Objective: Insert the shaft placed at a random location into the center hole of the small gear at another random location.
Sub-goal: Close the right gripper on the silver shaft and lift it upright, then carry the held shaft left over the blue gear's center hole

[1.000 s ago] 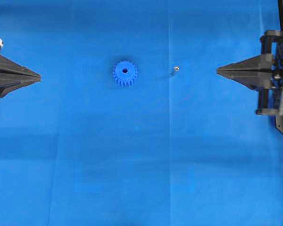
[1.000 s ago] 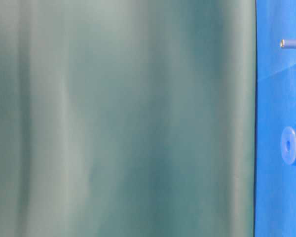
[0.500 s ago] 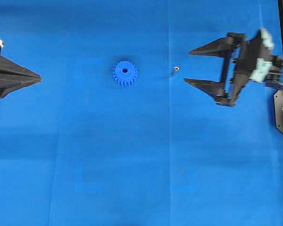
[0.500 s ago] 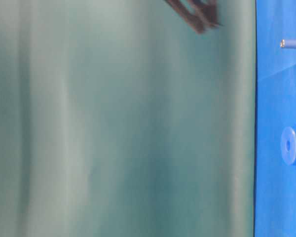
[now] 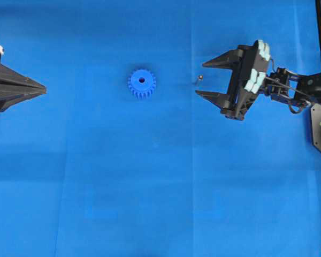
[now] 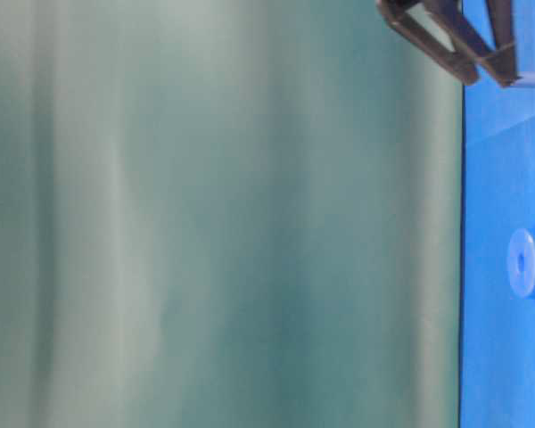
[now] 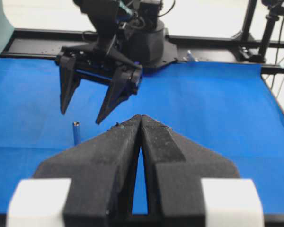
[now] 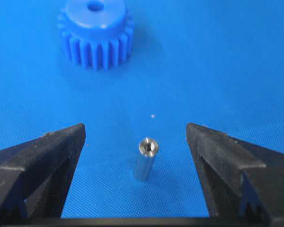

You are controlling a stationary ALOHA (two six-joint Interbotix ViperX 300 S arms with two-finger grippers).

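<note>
- Silver-grey metal is our target: the tiny cylindrical shaft (image 8: 146, 158) stands upright on the blue cloth (image 5: 150, 187), and we judge we are at the approach-to-grasp step, with nothing held yet.
- Our right gripper (image 5: 200, 79), black with long tapered fingers, has its jaws spread wide; in the right wrist view the shaft sits between the two fingertips, touching neither.
- Next, we judge, we must lower until the pads flank the pin's body, then close gently and squarely so it does not tip or roll.
- Beyond the shaft from the right gripper lies the small bright blue plastic toothed gear (image 5: 142, 83), flat, its dark center hole (image 5: 142, 81) facing up and unobstructed.
- Our left gripper (image 5: 43, 87) is pressed shut on nothing, well apart from the gear, on its far side.
- We count one shaft, one gear, one hole, two grippers.
</note>
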